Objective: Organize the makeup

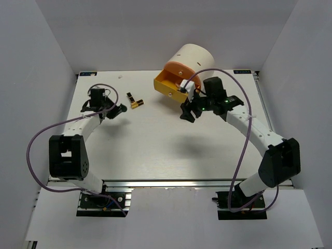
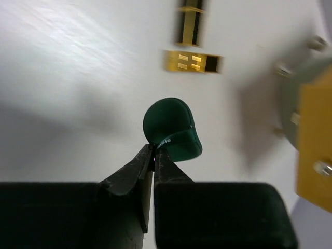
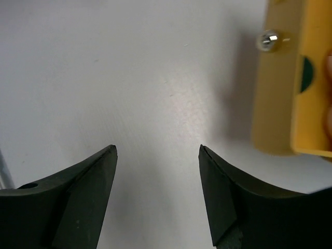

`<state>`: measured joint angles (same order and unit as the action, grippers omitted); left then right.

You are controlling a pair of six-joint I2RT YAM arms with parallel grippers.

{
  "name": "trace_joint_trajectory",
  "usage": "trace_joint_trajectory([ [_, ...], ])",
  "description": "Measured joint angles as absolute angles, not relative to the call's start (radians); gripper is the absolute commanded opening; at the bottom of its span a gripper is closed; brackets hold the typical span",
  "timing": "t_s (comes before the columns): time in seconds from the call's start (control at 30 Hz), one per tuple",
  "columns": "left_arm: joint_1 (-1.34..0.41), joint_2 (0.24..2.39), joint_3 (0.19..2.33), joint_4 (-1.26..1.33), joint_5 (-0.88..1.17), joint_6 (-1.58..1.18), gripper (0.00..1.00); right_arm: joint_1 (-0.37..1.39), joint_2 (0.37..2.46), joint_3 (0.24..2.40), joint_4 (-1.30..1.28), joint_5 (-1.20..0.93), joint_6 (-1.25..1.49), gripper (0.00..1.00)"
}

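Setting: robot lab cell | white counter (image 1: 155, 150) boxed by plain white panels (image 1: 36, 52) | aluminium rail (image 1: 171, 183) at near edge

- The scene is lit brightly and evenly from overhead; soft shadows are cast on the white table (image 1: 155, 155) beneath both arms.
- In the left wrist view, the lipstick tubes (image 2: 193, 61) are smeared by blur, while the dark green disc (image 2: 168, 124) is rendered fairly sharp.
- A diffuse sheen is seen on the tabletop in the right wrist view.
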<state>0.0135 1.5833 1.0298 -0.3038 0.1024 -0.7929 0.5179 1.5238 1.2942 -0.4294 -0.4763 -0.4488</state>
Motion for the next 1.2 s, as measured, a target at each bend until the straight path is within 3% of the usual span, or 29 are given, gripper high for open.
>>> trace_joint_trajectory([
  [0.07, -0.055, 1.561, 1.032, -0.247, 0.131, -0.824, 0.01, 0.482, 1.49, 1.291, -0.392, -0.478, -0.445, 0.63],
  [0.17, -0.143, 1.564, 1.067, -0.191, 0.16, -0.862, 0.01, 0.434, 1.43, 1.261, -0.315, -0.479, -0.432, 0.46],
  [0.2, -0.17, 1.567, 1.084, -0.171, 0.168, -0.873, 0.01, 0.423, 1.409, 1.248, -0.297, -0.479, -0.427, 0.33],
  [0.3, -0.228, 1.594, 1.164, -0.127, 0.189, -0.902, 0.01, 0.4, 1.352, 1.206, -0.231, -0.478, -0.4, 0.09],
  [0.37, -0.258, 1.629, 1.238, -0.093, 0.199, -0.921, 0.01, 0.386, 1.319, 1.175, -0.192, -0.477, -0.372, 0.01],
  [0.73, -0.362, 1.908, 1.531, 0.022, 0.226, -0.998, 0.02, 0.277, 1.28, 1.124, -0.123, -0.446, -0.274, 0.0],
  [0.83, -0.376, 1.987, 1.607, 0.014, 0.226, -1.004, 0.14, 0.27, 1.273, 1.113, -0.117, -0.445, -0.267, 0.05],
  [0.87, -0.379, 2.005, 1.624, 0.007, 0.226, -1.004, 0.28, 0.269, 1.273, 1.109, -0.113, -0.447, -0.265, 0.08],
  [0.97, -0.387, 2.04, 1.674, -0.022, 0.225, -1.005, 0.46, 0.269, 1.273, 1.103, -0.115, -0.464, -0.278, 0.23],
  [1.1, -0.395, 2.043, 1.716, -0.064, 0.223, -1.002, 0.59, 0.27, 1.295, 1.106, -0.13, -0.533, -0.33, 0.31],
  [1.2, -0.396, 2.043, 1.755, -0.079, 0.221, -0.993, 0.64, 0.28, 1.355, 1.135, -0.16, -0.584, -0.389, 0.29],
])
